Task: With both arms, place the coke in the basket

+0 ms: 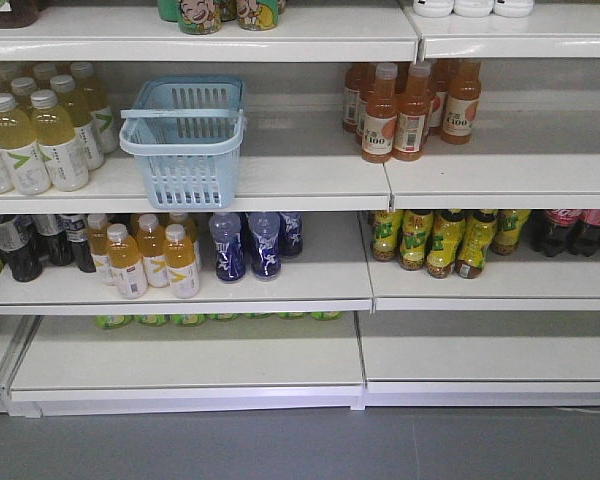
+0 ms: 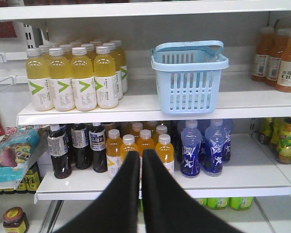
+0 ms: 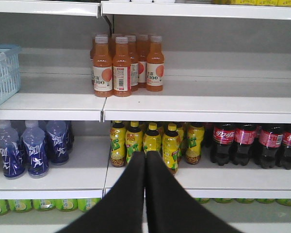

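1. On the second shelf from the top of the white metal shelving [image 1: 280, 190] stands the light blue plastic shopping basket with slotted sides [image 1: 185, 140], upright with its open top up. It shows again in the left wrist view [image 2: 190, 77], and only its edge shows at the far left of the right wrist view [image 3: 2, 73].
2. Left of the basket is a block of pale yellow drink bottles with white labels and green ticks [image 1: 35, 140], near it but not touching. Well to its right are the orange juice bottles with white caps [image 1: 410, 105].
3. One shelf down, just below the basket, stand blue plastic bottles with white figures [image 1: 250, 245], with amber-yellow bottles [image 1: 150, 255] to their left.
4. Further right on that lower shelf are yellow-green bottles with yellow caps [image 3: 150, 143], then dark plastic cola bottles with red labels [image 3: 254, 143].
5. The left gripper [image 2: 141, 154] has its two black fingers pressed together with nothing between them. It sits low, in front of the amber-yellow bottles and well apart from the basket.
6. The right gripper [image 3: 145, 155] is likewise closed up tight and empty, in front of the yellow-green bottles.
7. Where the slim red metal coke bottle is, I cannot tell from any view.
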